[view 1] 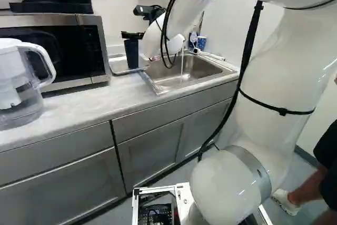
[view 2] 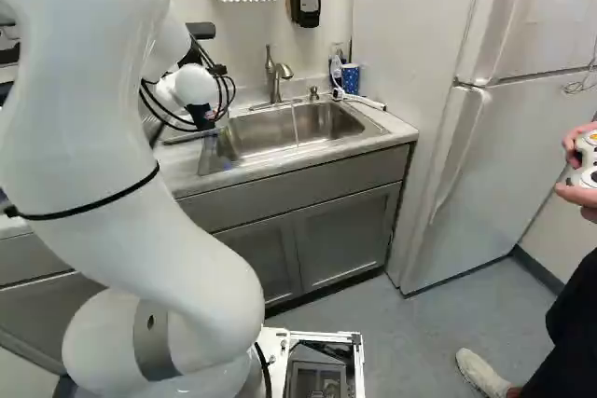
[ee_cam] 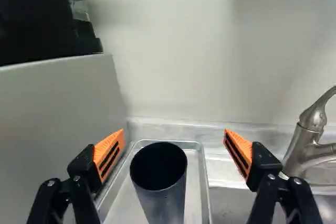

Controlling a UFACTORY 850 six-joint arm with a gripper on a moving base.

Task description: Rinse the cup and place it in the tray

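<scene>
clear pitcher (view 1: pixel 21 96) standing on surface (view 1: pixel 84 101), microwave (view 1: pixel 87 51) sitting just behind. end effector (view 1: pixel 132 35) gaping wide, orange pads (ee_cam: pixel 110 153) standing well apart — dark cup (ee_cam: pixel 165 200) standing upright in metal tray (ee_cam: pixel 196 187), showing between pads, touching neither. beside tray, water (view 2: pixel 296 123) running from faucet (view 2: pixel 273 81) into sink (view 2: pixel 256 134) — blue patterned cup (view 2: pixel 350 77) standing in far corner.

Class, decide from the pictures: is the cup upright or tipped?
Upright: the cup stands in the tray, its mouth facing up.
</scene>
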